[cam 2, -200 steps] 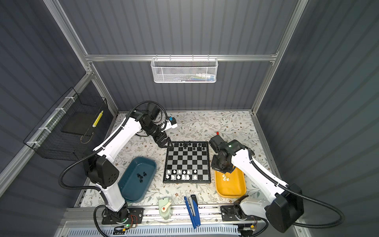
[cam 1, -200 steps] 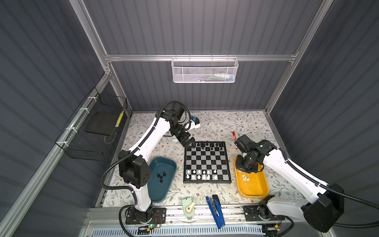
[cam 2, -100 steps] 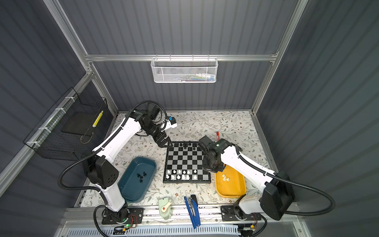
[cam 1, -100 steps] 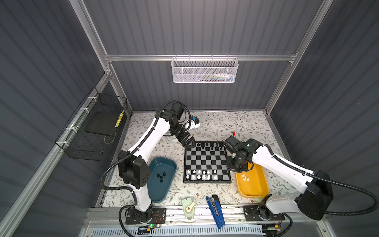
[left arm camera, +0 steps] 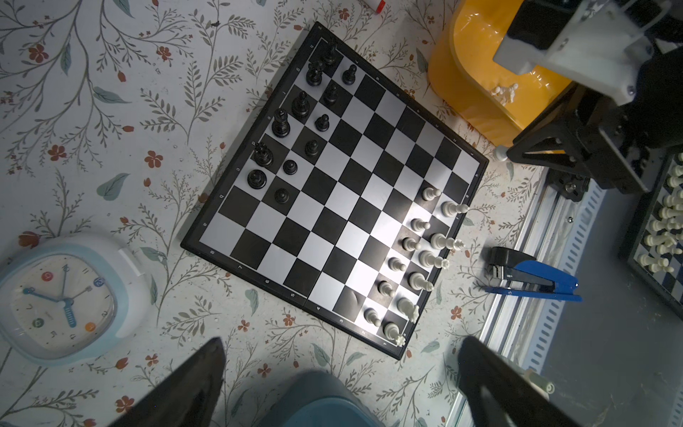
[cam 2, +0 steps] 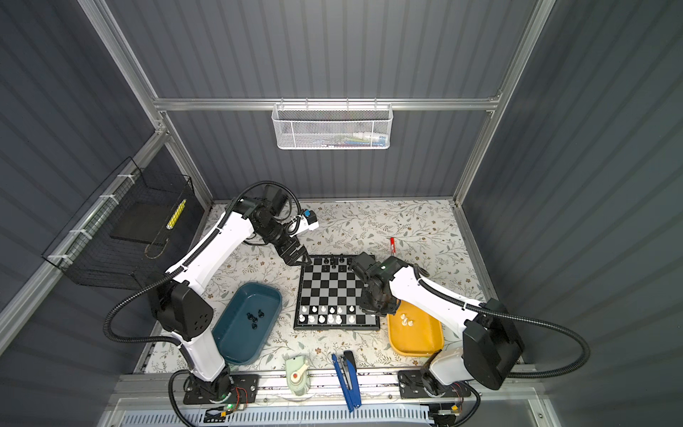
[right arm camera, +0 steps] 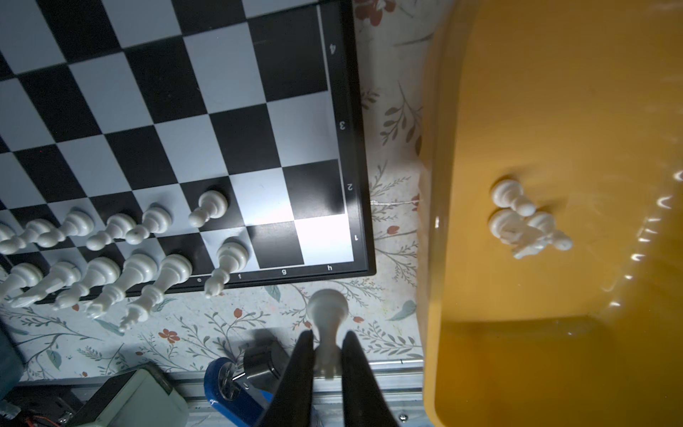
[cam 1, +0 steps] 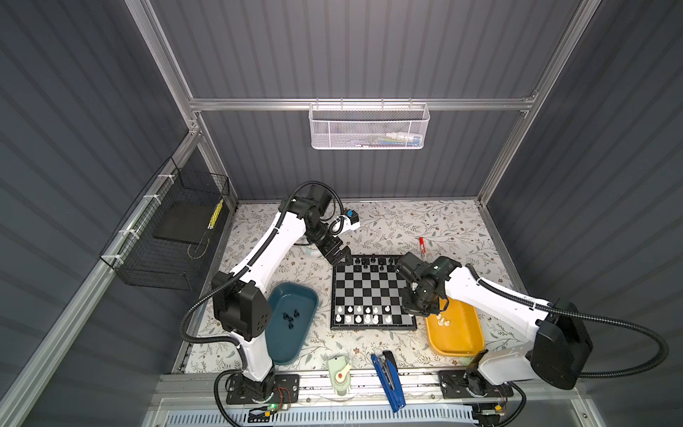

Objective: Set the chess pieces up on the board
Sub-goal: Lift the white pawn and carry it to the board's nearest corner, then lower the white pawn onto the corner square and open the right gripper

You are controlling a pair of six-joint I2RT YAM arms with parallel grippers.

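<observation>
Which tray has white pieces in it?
The yellow tray, right of the board: a few white pieces lie in it. The teal tray on the left holds only black ones.

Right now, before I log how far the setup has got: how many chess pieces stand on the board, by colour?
Black chess pieces on the board: 12
White chess pieces on the board: 12
Total: 24

White-shelled left arm (cam 1: 271, 246) and right arm (cam 1: 491, 295), blocky black joints (cam 1: 240, 307) — ribbed black cables (cam 1: 664, 349).
</observation>
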